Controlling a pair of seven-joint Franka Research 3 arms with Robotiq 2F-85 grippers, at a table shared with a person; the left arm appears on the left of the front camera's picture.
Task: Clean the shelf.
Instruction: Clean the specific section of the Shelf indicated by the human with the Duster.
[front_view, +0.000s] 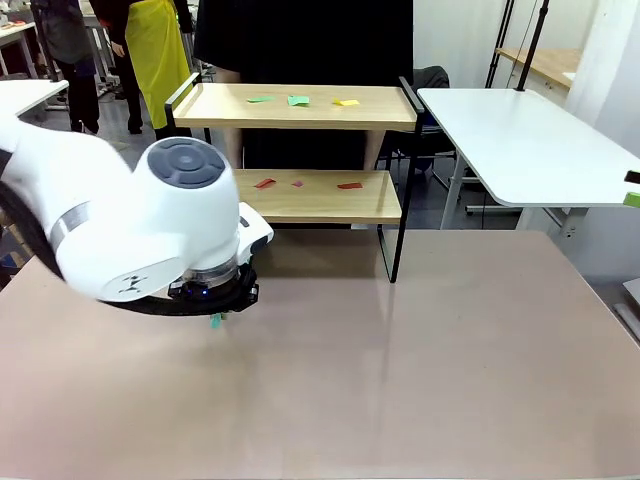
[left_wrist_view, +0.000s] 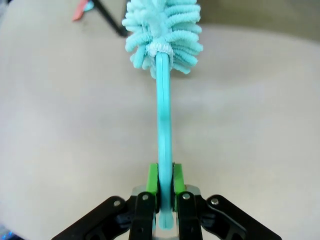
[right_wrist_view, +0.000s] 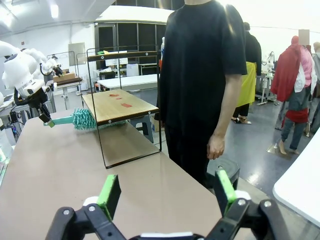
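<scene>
The shelf (front_view: 380, 112) stands at the table's far side, two wooden boards in a black frame. Green and yellow paper scraps (front_view: 298, 100) lie on its upper board and red scraps (front_view: 265, 183) on the lower one. My left gripper (left_wrist_view: 166, 177) is shut on the handle of a teal fluffy duster (left_wrist_view: 162, 35), whose head points toward the shelf's black leg (left_wrist_view: 112, 22). In the front view the left arm (front_view: 150, 220) hangs over the table's left part, in front of the shelf. My right gripper (right_wrist_view: 167, 195) is open and holds nothing, with the shelf (right_wrist_view: 120, 105) and duster (right_wrist_view: 82, 120) far ahead of it.
A person in black (right_wrist_view: 205, 85) stands behind the shelf, one hand hanging down. A white table (front_view: 530, 140) stands at the far right. The beige table (front_view: 420, 370) spreads bare in front of the shelf. Other people walk about farther back.
</scene>
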